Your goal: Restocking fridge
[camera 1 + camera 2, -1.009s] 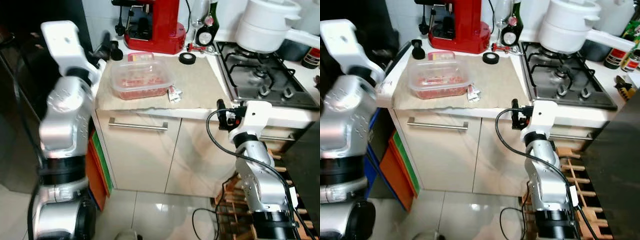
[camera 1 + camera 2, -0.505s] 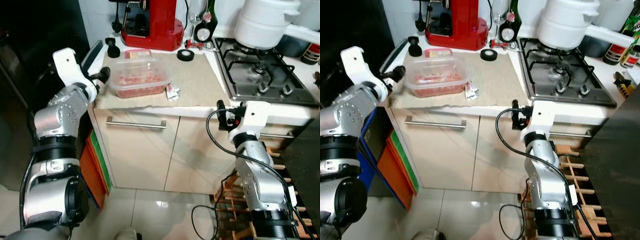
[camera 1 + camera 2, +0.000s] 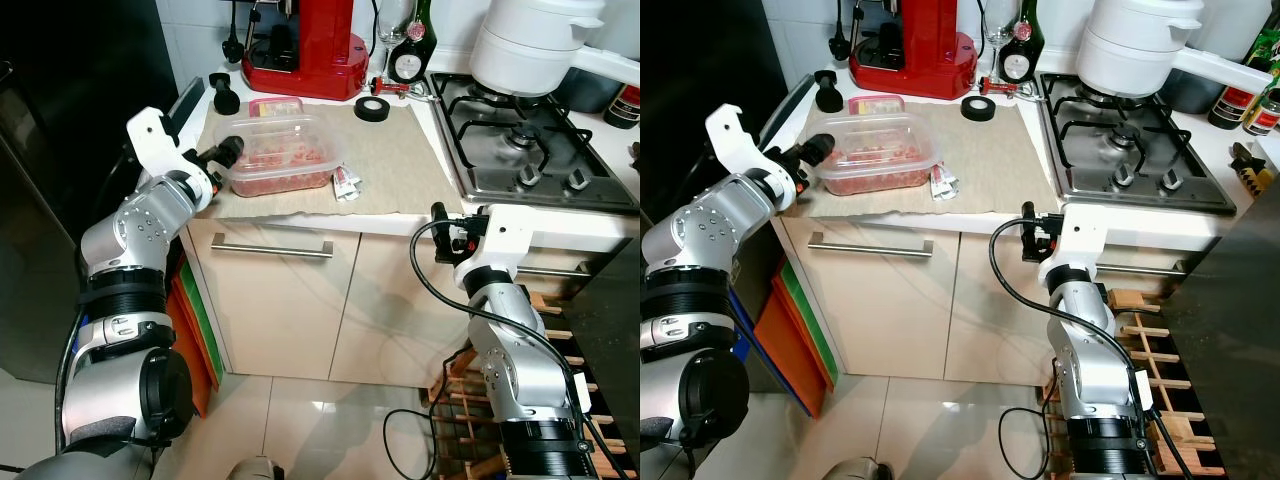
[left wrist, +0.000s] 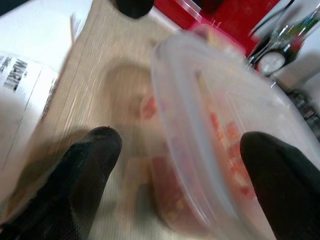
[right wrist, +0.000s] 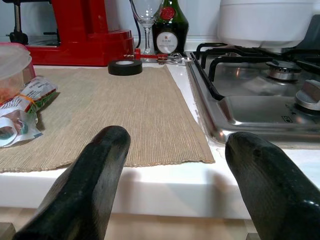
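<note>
A clear plastic container [image 3: 283, 155] of reddish food pieces sits on a beige mat [image 3: 385, 160] on the counter. My left gripper [image 3: 225, 152] is at the container's left end. In the left wrist view the container [image 4: 215, 125] lies between the two spread black fingers [image 4: 95, 150], so the gripper [image 4: 182, 165] is open, with the fingers apart from the container's walls. My right gripper [image 3: 445, 225] hangs at the counter's front edge, below the hob. It is open [image 5: 175, 165] with nothing between its fingers.
Small wrapped packets [image 3: 347, 185] lie beside the container. A pink-lidded box [image 3: 275, 105], a black tape roll [image 3: 372, 109] and a red coffee machine [image 3: 310, 50] stand behind. A gas hob [image 3: 530, 150] with a white pot [image 3: 535, 45] is at the right. The dark fridge [image 3: 60, 130] stands at the left.
My left arm has swung down and forward, bringing its gripper from beside the counter to the container's left end. The right arm has stayed in place.
</note>
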`<state>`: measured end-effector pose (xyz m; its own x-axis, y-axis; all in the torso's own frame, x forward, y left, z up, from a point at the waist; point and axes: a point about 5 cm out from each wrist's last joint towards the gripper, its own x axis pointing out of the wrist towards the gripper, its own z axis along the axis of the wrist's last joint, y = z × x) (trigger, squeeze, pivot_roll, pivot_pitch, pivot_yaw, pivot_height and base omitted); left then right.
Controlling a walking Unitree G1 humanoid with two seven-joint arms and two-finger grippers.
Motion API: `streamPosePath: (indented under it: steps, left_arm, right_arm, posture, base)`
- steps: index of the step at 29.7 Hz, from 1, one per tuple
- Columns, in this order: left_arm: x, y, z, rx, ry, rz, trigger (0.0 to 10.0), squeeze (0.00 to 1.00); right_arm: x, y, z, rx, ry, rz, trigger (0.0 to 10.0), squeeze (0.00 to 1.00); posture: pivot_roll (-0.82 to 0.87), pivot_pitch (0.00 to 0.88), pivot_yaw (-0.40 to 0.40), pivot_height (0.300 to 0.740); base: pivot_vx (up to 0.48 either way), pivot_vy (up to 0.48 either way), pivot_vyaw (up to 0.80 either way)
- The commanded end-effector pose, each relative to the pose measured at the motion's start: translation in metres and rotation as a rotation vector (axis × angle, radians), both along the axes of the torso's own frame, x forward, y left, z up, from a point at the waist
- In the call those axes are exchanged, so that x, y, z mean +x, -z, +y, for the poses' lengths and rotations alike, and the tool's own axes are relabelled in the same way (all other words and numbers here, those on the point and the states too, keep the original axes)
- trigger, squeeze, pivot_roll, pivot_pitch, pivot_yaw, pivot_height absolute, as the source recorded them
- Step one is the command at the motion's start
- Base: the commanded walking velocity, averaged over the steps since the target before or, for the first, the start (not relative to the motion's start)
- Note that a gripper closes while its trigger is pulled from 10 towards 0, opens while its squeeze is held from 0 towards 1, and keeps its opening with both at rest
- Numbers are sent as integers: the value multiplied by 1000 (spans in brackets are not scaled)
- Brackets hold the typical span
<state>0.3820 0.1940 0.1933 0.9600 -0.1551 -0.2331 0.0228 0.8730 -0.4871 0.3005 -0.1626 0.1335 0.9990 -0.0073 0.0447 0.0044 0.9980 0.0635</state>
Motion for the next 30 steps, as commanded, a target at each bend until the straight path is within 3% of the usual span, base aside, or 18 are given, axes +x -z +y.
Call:
streamPosePath:
  steps: [1,2,3,4,9,16,30]
  left_arm:
    - [2,5,-1,77,3,59,8824,0]
    - [1,8,0,89,0,77,3843,0]
    - [1,10,1,96,-3,89,3843,0]
    - [1,11,2,105,-2,98,0,0]
    - [2,10,4,79,-21,73,0,0]
    - [6,-11,1,-175,-31,-87,0,0]
    - [-2,-6,-18,-113,48,-163,0,0]
  right_arm:
    - [0,4,-2,0,8,15,10000,24]
    - [0,4,-2,0,8,15,10000,24]
    - [0,5,-2,0,8,16,10000,24]
    - [0,5,-2,-1,8,16,10000,27]
    - [0,5,-2,-2,8,16,10000,24]
    - [2,6,-3,3,9,17,10000,24]
    - [3,8,-1,7,9,24,10000,27]
  posture:
    - [128,0,-18,740]
    - [128,0,-17,740]
    - [128,0,-16,740]
    - [127,0,-17,740]
    - [128,0,-17,740]
    - [130,0,-19,740]
    - [133,0,-16,740]
  base:
    - [0,0,0]
    - [0,0,0]
    - [0,0,0]
    - [0,0,0]
    - [0,0,0]
    - [0,0,0]
    - [0,0,0]
